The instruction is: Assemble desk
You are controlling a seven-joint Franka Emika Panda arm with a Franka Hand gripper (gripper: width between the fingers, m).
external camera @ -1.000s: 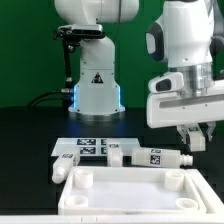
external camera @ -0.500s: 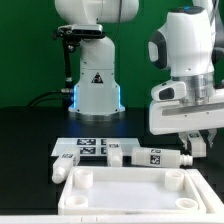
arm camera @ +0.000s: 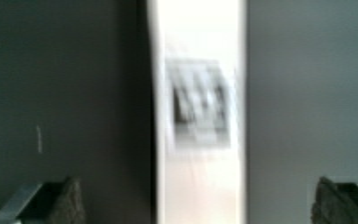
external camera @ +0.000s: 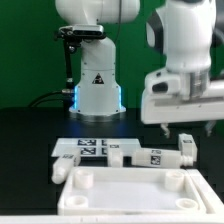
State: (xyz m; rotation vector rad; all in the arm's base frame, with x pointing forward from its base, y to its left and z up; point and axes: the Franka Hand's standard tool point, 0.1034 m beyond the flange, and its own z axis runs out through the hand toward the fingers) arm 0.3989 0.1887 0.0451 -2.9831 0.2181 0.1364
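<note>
The white desk tabletop (external camera: 125, 190) lies at the front with its rim and round corner sockets facing up. A white square-bar leg (external camera: 150, 156) with a tag sticker lies just behind it. My gripper (external camera: 180, 146) hangs over the end of that leg on the exterior view's right. It is open and holds nothing. In the wrist view the leg (arm camera: 197, 110) runs as a blurred white bar midway between my two dark fingertips (arm camera: 43, 202), with a wide gap on both sides. My gripper (arm camera: 197, 205) does not touch it.
The marker board (external camera: 88, 146) lies behind the tabletop. Another white leg (external camera: 65, 166) lies at the tabletop's corner on the exterior view's left. The big white robot base (external camera: 95, 85) stands at the back. The table is black.
My gripper has shifted toward the exterior view's left and its fingers have risen slightly. The hand has turned. The short white part my gripper held now stands on the table. The other parts on the table have not moved.
</note>
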